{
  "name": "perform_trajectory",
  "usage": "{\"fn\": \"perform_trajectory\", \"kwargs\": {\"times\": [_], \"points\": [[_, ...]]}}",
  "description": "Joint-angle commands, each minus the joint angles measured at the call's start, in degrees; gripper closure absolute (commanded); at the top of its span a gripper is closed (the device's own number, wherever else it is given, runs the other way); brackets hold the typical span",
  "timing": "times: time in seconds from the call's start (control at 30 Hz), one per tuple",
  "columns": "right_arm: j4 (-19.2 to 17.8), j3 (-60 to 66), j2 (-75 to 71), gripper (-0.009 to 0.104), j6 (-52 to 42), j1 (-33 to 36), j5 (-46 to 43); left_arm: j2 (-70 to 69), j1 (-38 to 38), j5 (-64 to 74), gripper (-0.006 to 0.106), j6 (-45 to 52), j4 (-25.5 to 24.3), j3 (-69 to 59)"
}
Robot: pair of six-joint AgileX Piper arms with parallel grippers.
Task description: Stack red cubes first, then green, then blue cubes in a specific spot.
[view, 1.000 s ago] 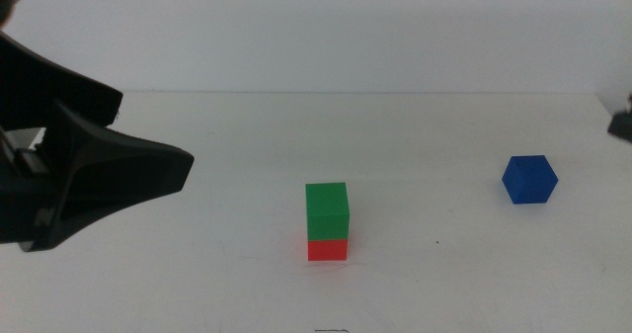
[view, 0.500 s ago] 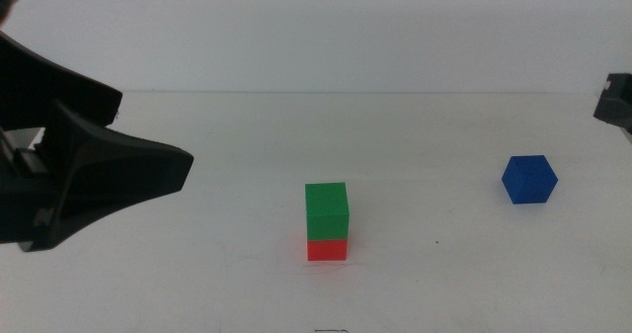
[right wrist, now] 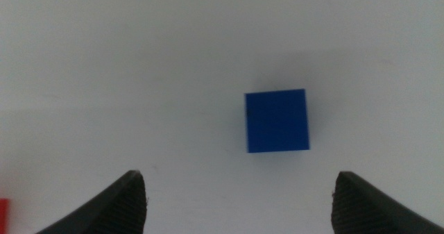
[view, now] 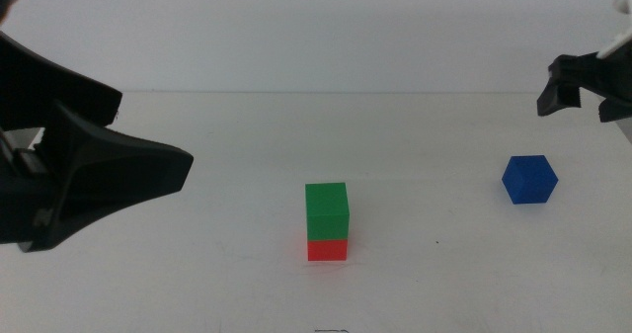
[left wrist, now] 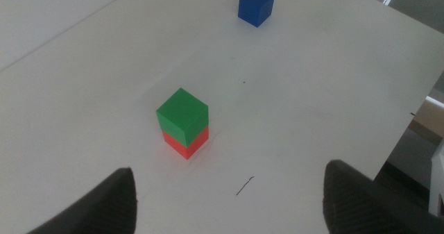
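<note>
Green cube (view: 327, 210) sits on red cube (view: 327, 250); step 3 pending. Right gripper (view: 581, 98), fingers spread and empty, hovers at 1 o'clock of blue cube (view: 529, 179) on the worktop (view: 197, 274); next: descend, grasp. Left gripper (left wrist: 229, 192) waits, released.

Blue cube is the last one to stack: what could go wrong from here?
The blue cube sits square to the fingers, but the open right pincer above it may grip off-centre and twist it. The green cube overhangs the red cube slightly, so a hard placement could topple both.

green cube (view: 327, 200), red cube (view: 327, 249), deep-blue cube (view: 529, 179), white table (view: 197, 264)
</note>
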State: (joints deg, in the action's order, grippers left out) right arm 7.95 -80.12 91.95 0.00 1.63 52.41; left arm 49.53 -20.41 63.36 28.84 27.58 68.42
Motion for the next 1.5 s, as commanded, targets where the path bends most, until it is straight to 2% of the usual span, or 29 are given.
{"fn": "perform_trajectory", "kwargs": {"times": [0.0, 0.2, 0.57, 0.73, 0.8, 0.83, 0.87, 0.93, 0.97, 1.0, 1.1, 1.27, 1.47], "points": [[-2.58, -6.33, 2.15, 0.001, 0.0, -0.18, 2.7, -0.24, -0.06, -3.21, 0.011, -0.12, 2.07, 1.14], [-5.88, -13.48, 11.26, 0.001, 0.33, -0.18, 6.0, -0.24, -0.06, -3.21, 0.011, -0.12, 2.07, 1.14], [-6.36, -17.2, 22.19, 0.001, 0.0, -0.18, 6.04, -0.24, -0.06, -3.21, 0.011, -0.12, 2.07, 1.14], [-6.36, -17.2, 25.65, 0.003, 0.33, -0.18, 3.08, -0.24, -0.06, -3.21, 0.011, -0.12, 2.07, 1.14], [-6.83, -17.2, 26.55, 0.014, 0.0, -0.18, 2.71, -0.24, -0.06, -3.21, 0.011, -0.12, 2.07, 1.14], [-7.33, -17.2, 26.73, 0.026, 0.0, -0.18, 2.9, -0.24, -0.06, -3.21, 0.011, -0.12, 2.07, 1.14], [-7.6, -17.2, 26.78, 0.039, 0.33, -0.07, 3.37, -0.24, -0.06, -3.21, 0.011, -0.12, 2.07, 1.14], [-7.95, -17.2, 26.44, 0.078, 0.0, -0.08, 4.96, -0.24, -0.06, -3.21, 0.011, -0.12, 2.07, 1.14], [-7.6, -17.2, 26.03, 0.093, 0.0, -0.08, 5.68, -0.24, -0.06, -3.21, 0.011, -0.12, 2.07, 1.14], [-7.36, -16.94, 25.33, 0.097, 0.33, -0.08, 6.68, -0.24, -0.06, -3.21, 0.011, -0.06, 2.07, 1.14], [-7.27, -13.96, 20.94, 0.096, 2.2, 0.08, 7.71, -0.24, -0.06, -3.21, 0.011, -0.06, 2.07, 1.14], [-9.84, -7.23, 9.57, 0.096, 9.85, 3.01, 8.66, -0.24, -0.06, -3.21, 0.011, -0.06, 2.07, 1.14], [-18.57, -11.84, 2.63, 0.096, 23.78, 15.62, 18.57, -0.24, -0.06, -3.21, 0.011, -0.11, 2.07, 1.14]]}}
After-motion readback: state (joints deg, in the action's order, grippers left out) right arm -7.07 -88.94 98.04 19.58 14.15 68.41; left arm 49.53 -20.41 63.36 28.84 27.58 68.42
